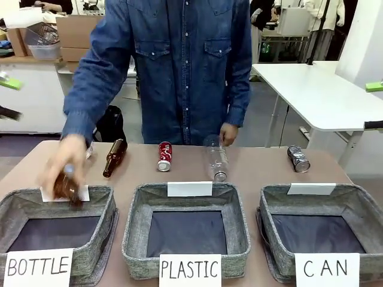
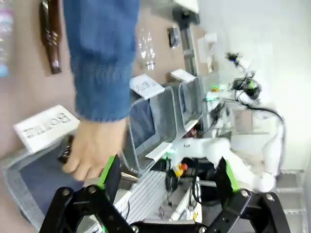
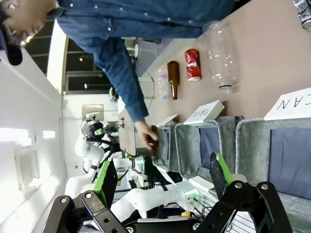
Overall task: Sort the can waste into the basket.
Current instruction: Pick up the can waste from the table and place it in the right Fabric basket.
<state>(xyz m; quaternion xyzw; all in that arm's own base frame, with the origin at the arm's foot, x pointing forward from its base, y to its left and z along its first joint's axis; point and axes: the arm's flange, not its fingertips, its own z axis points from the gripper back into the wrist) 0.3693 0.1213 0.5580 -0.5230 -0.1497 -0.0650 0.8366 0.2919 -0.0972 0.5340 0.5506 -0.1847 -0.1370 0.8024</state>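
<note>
A red can (image 1: 164, 156) with white lettering lies on the brown table beyond the middle basket. A dark silver can (image 1: 298, 159) lies at the far right, just beyond the grey basket (image 1: 272, 206) signed "CAN", which holds nothing. The right wrist view shows the red can (image 3: 193, 64), the dark can (image 3: 303, 13) and the CAN basket (image 3: 250, 143). My left gripper (image 2: 167, 177) is open in the air, holding nothing. My right gripper (image 3: 163, 175) is also open and empty. Both are far from the cans.
The person's hand (image 1: 67, 164) holds a brown bottle (image 1: 64, 186) over the BOTTLE basket (image 1: 105, 206). Another brown bottle (image 1: 114, 158) and a clear plastic bottle (image 1: 216, 160) lie on the table. The PLASTIC basket (image 1: 134, 215) stands in the middle. A white table (image 1: 317, 89) stands behind, at right.
</note>
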